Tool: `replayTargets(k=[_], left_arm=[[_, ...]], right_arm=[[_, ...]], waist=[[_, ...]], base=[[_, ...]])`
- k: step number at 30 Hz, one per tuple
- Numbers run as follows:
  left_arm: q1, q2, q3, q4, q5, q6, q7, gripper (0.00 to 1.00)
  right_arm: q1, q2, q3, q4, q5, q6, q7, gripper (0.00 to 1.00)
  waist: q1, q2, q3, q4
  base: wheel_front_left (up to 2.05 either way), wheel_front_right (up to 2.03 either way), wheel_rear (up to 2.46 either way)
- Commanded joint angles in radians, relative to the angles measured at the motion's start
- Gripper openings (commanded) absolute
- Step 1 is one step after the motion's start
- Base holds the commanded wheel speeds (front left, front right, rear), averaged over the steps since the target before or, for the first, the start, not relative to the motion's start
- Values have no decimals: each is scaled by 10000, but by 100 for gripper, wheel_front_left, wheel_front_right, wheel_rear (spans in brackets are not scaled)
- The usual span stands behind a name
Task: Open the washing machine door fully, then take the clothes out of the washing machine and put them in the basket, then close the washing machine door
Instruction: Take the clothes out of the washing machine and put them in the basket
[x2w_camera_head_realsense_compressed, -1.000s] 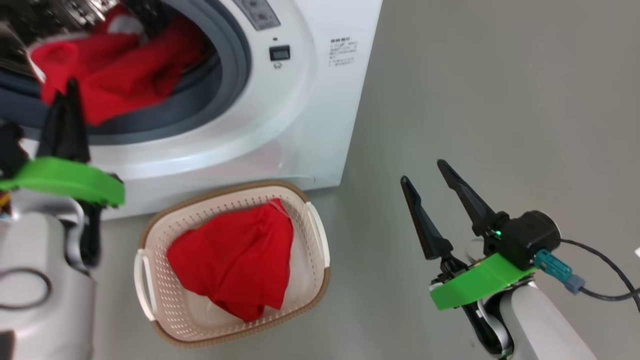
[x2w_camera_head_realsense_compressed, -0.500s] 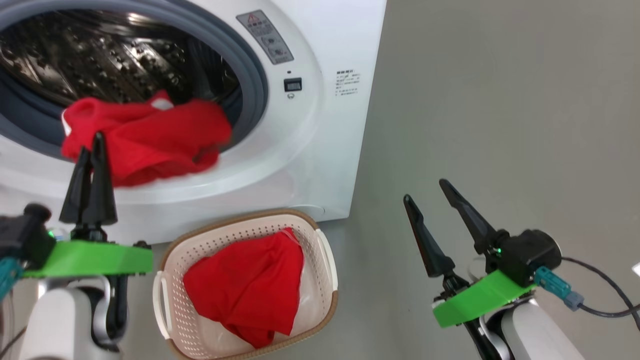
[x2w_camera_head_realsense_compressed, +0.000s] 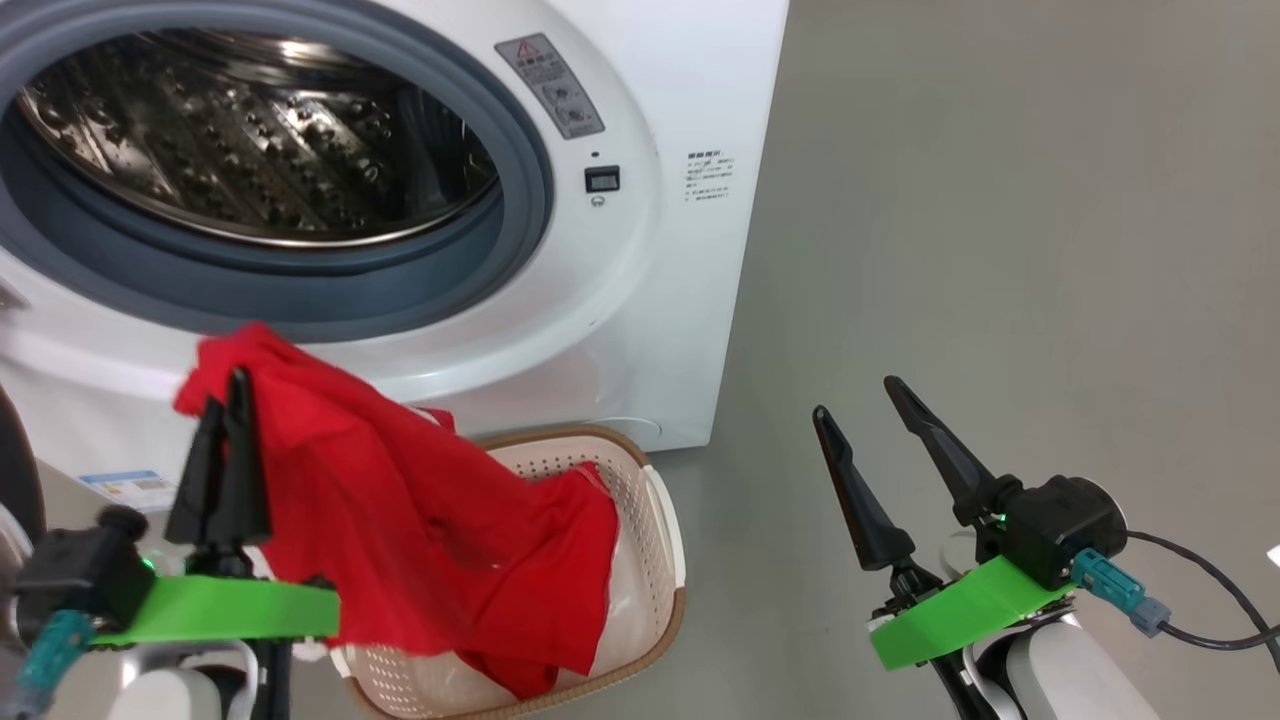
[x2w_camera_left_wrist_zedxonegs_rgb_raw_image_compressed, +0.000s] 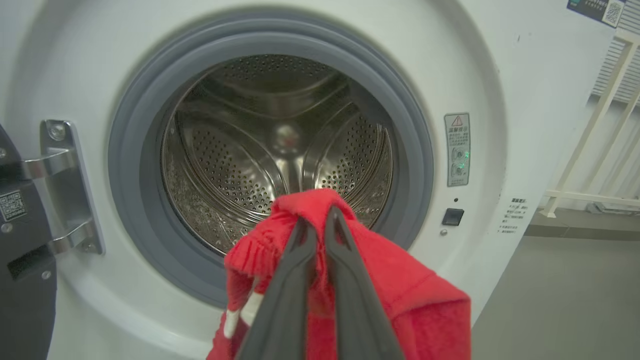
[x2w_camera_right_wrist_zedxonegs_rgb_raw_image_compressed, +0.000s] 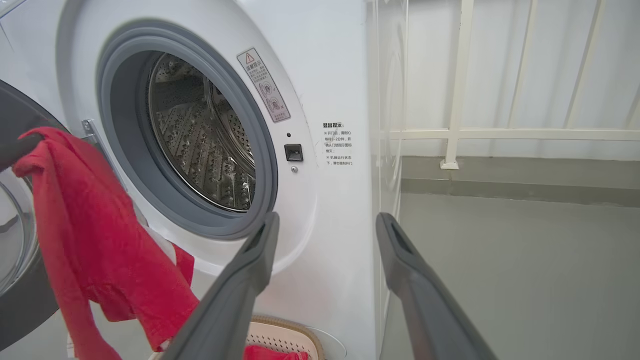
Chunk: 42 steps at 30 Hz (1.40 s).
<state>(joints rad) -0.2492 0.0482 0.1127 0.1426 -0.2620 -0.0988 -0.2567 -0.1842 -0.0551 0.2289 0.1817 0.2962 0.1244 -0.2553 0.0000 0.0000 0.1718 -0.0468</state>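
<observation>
The washing machine (x2w_camera_head_realsense_compressed: 640, 300) stands open, its steel drum (x2w_camera_left_wrist_zedxonegs_rgb_raw_image_compressed: 280, 145) bare of cloth. The washing machine door (x2w_camera_left_wrist_zedxonegs_rgb_raw_image_compressed: 20, 250) is swung out to the left on its hinge. My left gripper (x2w_camera_head_realsense_compressed: 225, 385) is shut on a red garment of the clothes (x2w_camera_head_realsense_compressed: 400, 500), pinched at its top edge (x2w_camera_left_wrist_zedxonegs_rgb_raw_image_compressed: 315, 205). The garment hangs in front of the machine, draping down over the basket (x2w_camera_head_realsense_compressed: 655, 510) on the floor below. More red cloth (x2w_camera_head_realsense_compressed: 515, 680) lies inside that basket. My right gripper (x2w_camera_head_realsense_compressed: 855, 395) stands open and holds nothing, out to the right above the floor, fingers apart (x2w_camera_right_wrist_zedxonegs_rgb_raw_image_compressed: 327, 217).
Bare grey floor (x2w_camera_head_realsense_compressed: 1000, 250) stretches right of the machine. A white railing (x2w_camera_right_wrist_zedxonegs_rgb_raw_image_compressed: 455, 100) runs along the wall behind it. A black cable (x2w_camera_head_realsense_compressed: 1210, 590) trails from my right wrist. The hanging garment (x2w_camera_right_wrist_zedxonegs_rgb_raw_image_compressed: 90, 240) sways near the door's rim (x2w_camera_right_wrist_zedxonegs_rgb_raw_image_compressed: 20, 300).
My left gripper has drawn the red garment out of the drum opening and down in front of the machine, over the basket. The head camera has shifted. The right gripper stays open.
</observation>
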Motion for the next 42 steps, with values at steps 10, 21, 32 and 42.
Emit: replayTargets(k=[10, 21, 32, 42], left_arm=[[-478, 76, 72, 2296, -376, -171, -51, 0], [-2192, 236, -463, 5879, -637, -299, -51, 0], [-3741, 434, -1476, 9030, -1641, -316, 324, 0], [-4531, 653, -2043, 10827, -1969, -317, 314, 0]], right_arm=[[-274, 49, 197, -73, 35, 63, -65, 100], [-625, 49, 172, -120, 41, 63, -65, 100], [-998, 49, 300, -155, 31, 63, -65, 100], [-1313, 49, 465, -254, 132, 63, -65, 100]], waist=[[0, 0, 658, 16], [0, 0, 1539, -158], [0, 0, 2600, -347], [0, 0, 3255, -661]], base=[[0, 0, 0], [0, 0, 0], [0, 0, 0], [0, 0, 0]])
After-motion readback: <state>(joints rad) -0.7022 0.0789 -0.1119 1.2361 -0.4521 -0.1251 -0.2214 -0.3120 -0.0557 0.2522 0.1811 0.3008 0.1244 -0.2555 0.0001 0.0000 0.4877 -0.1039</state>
